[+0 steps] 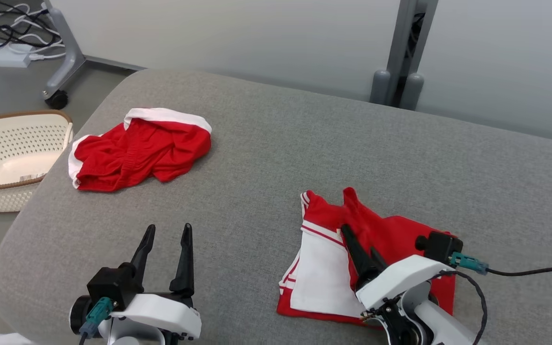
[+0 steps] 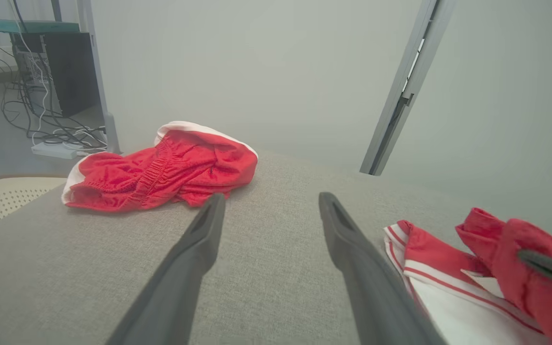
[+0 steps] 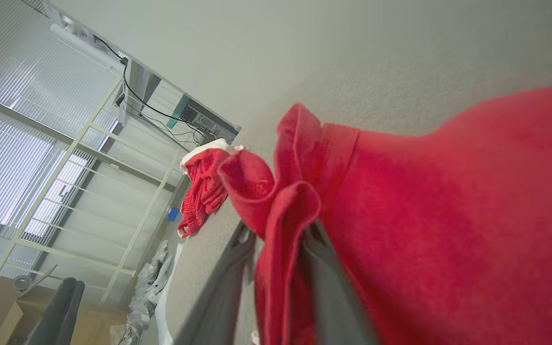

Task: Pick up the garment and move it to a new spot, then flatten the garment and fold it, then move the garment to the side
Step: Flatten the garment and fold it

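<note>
The garment (image 1: 324,268) lies partly folded on the grey surface (image 1: 352,143), white panel up, well to the right of the crumpled red shorts (image 1: 142,153). The right hand (image 1: 352,239) is opening on its bunched red edge. The left hand (image 1: 168,232), nearer the shorts, hangs open. Folding looks midway — the move aside is not yet done.

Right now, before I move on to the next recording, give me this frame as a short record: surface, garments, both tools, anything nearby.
surface: grey padded surface
task garment: red-and-white garment, partly folded, near right
right tool: opening on a red fold of that garment
left tool: open, holding nothing, apart from both garments
other cloth: red shorts, crumpled, far left
nearby: perforated basket beside the surface's left edge
</note>
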You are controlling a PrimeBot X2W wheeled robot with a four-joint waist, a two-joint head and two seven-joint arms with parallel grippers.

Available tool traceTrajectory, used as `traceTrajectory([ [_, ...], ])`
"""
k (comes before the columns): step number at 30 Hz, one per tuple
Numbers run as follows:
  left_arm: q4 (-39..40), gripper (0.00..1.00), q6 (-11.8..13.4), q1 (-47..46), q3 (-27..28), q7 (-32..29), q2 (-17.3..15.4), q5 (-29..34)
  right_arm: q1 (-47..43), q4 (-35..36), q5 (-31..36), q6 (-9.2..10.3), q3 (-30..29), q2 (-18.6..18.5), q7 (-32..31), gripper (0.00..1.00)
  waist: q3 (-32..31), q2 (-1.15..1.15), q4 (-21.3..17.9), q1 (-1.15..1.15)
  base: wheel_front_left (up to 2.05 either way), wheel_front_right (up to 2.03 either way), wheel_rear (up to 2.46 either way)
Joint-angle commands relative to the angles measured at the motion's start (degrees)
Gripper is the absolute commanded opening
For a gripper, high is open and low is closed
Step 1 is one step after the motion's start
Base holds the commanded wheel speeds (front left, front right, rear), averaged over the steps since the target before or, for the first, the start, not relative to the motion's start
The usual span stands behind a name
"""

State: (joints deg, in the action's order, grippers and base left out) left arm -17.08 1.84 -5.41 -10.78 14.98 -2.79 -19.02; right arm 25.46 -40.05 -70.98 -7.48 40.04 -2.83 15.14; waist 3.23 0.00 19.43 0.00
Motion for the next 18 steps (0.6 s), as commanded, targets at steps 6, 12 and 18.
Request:
traceTrajectory([
  [6, -0.86, 1.00, 0.64, -0.82, -0.91, 0.16, -0.21, -0.83, 0.76, 0.75, -1.72, -0.04, 2.44, -0.26, 0.08, 1.00, 1.14, 0.00, 2.99, 0.00, 0.00, 0.00, 0.00],
  [12, -1.28, 1.00, 0.89, -0.25, -1.13, 0.16, -0.22, -1.17, -0.69, 2.49, -5.20, -0.04, 5.47, -0.25, 0.08, 1.00, -0.51, 0.00, 4.29, 0.00, 0.00, 0.00, 0.00],
  [18, -0.95, 1.00, 1.13, 0.37, -0.41, 0.16, -0.21, -1.05, 1.08, 4.87, -6.57, -0.04, 6.91, -0.34, 0.08, 1.00, -1.22, 0.00, 3.30, 0.00, 0.00, 0.00, 0.00],
])
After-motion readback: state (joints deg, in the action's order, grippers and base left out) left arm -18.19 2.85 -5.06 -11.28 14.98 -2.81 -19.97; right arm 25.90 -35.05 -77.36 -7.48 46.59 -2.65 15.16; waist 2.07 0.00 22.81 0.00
